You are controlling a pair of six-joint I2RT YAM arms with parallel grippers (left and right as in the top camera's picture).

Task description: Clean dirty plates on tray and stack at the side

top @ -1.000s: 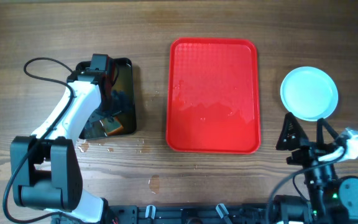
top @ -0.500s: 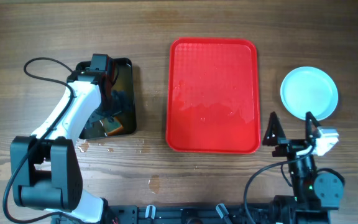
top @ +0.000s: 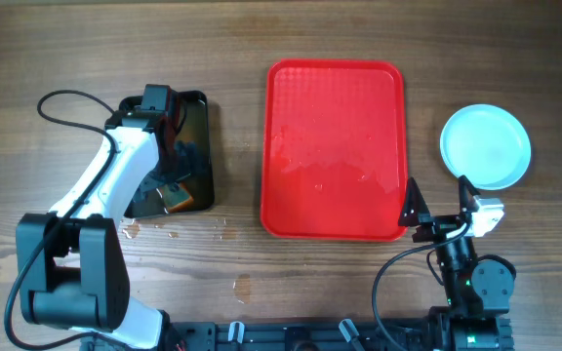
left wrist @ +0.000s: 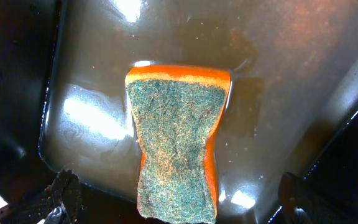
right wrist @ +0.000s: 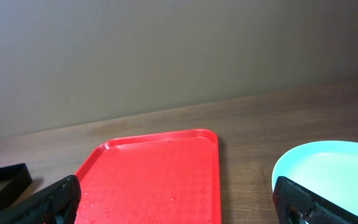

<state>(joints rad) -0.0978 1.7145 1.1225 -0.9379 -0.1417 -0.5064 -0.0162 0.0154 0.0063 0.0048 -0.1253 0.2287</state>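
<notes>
The red tray (top: 335,146) lies at the table's centre with nothing on it but water drops; it also shows in the right wrist view (right wrist: 154,174). Pale-blue plates (top: 486,146) sit on the bare wood to its right, looking like one clean disc; I cannot tell how many are stacked. Their rim shows in the right wrist view (right wrist: 328,171). My right gripper (top: 439,203) is open and empty at the tray's front right corner (right wrist: 179,208). My left gripper (left wrist: 179,208) is open over an orange and green sponge (left wrist: 179,140).
The sponge lies in a wet black tray (top: 198,117) at the left, under my left arm (top: 115,180). Water drops (top: 224,226) dot the wood in front of it. A black cable (top: 66,97) loops at the far left.
My right arm has swung left and come down, from in front of the plates to the tray's front right corner. The left arm and sponge have not moved.
</notes>
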